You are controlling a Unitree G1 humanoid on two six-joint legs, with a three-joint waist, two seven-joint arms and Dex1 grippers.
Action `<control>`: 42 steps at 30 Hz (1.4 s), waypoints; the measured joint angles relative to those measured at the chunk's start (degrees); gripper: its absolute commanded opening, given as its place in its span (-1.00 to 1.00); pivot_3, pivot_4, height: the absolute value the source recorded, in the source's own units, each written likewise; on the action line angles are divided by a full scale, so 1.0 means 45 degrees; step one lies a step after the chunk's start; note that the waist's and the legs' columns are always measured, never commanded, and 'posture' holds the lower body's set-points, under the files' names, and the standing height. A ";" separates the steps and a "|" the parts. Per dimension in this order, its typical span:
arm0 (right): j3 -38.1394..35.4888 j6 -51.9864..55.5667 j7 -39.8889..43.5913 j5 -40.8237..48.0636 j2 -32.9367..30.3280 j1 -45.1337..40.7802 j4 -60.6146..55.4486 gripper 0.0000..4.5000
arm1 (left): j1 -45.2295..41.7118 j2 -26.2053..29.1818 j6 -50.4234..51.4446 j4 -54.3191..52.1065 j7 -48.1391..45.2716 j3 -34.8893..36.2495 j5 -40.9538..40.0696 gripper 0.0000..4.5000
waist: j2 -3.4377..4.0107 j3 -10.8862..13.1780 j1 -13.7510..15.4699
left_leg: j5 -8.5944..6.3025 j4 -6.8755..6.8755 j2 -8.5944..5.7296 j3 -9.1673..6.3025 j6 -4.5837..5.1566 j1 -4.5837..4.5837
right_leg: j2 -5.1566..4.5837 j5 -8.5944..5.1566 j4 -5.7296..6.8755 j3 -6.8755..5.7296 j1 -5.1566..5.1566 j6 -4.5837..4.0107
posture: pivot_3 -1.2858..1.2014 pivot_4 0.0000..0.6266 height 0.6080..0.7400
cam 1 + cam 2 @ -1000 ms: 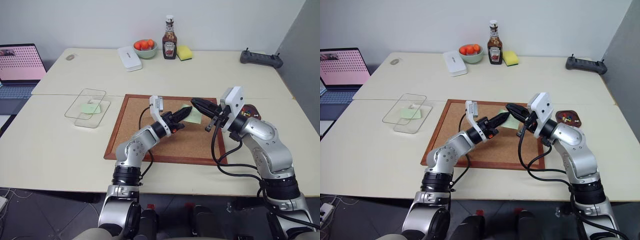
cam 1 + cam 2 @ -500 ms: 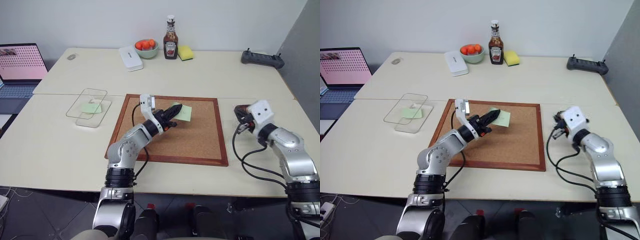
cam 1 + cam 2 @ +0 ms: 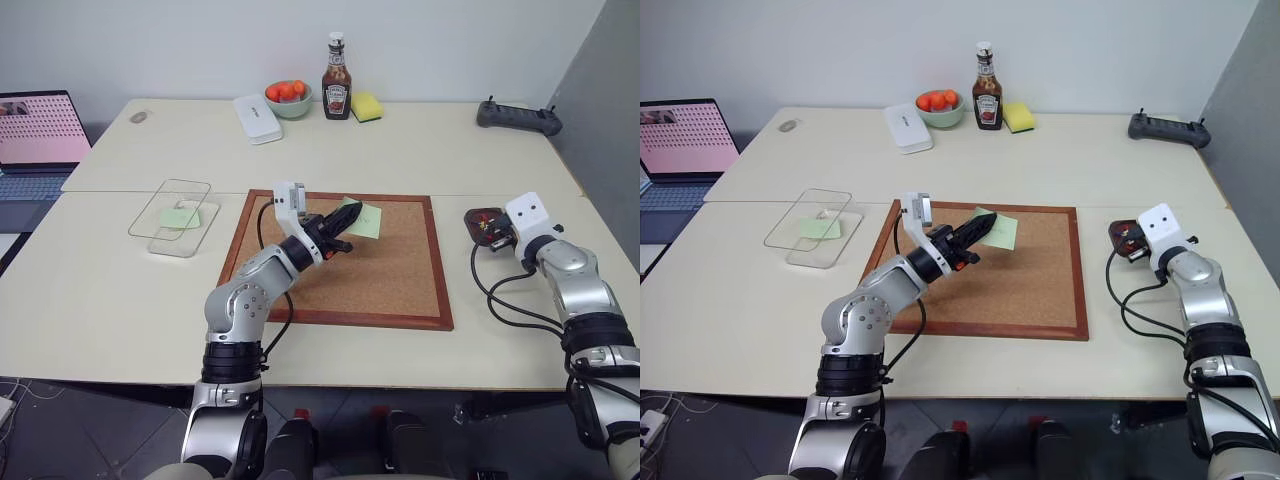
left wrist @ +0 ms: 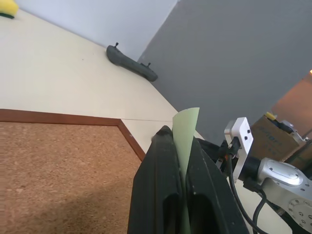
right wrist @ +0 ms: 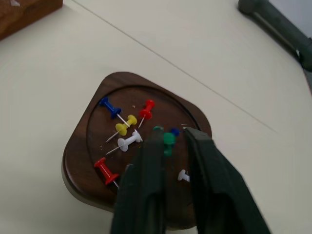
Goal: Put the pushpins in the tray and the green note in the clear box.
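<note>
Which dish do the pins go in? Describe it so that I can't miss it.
Start at the cork board mid-table and look past its right edge. By the right gripper sits a small dark brown wooden tray with rounded corners. It alone holds coloured pushpins; the bowl at the back holds fruit.

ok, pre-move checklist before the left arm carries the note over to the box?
1. Green note clamped by the left gripper: ok, the slip stands up between the shut fingers.
2. Note off the corkboard: ok, no pin shows in it and it is lifted over the board.
3. Clear box open: ok, no lid lies over it and another green slip already lies inside.
4. Path from board to box: ok, bare table between them.
5. Pushpins in the tray: ok, several lie in the dish.
6. Right gripper empty: cannot tell, a green pin sits between its parted fingertips over the tray.
</note>
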 measured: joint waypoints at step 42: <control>0.4087 0.2085 0.5031 0.3810 0.4687 -0.0332 -0.9060 0.15 | 0.1190 0.7832 -0.0655 0.1000 0.1941 0.3049 0.3423 -1.00 | -0.0068 0.0033 0.0059 | -0.0042 -0.0015 0.0088 0.0092 0.0038 0.0098 | 0.0141 0.0043 0.0013 0.0104 -0.0018 0.0043 | 0.03 -0.52 1.00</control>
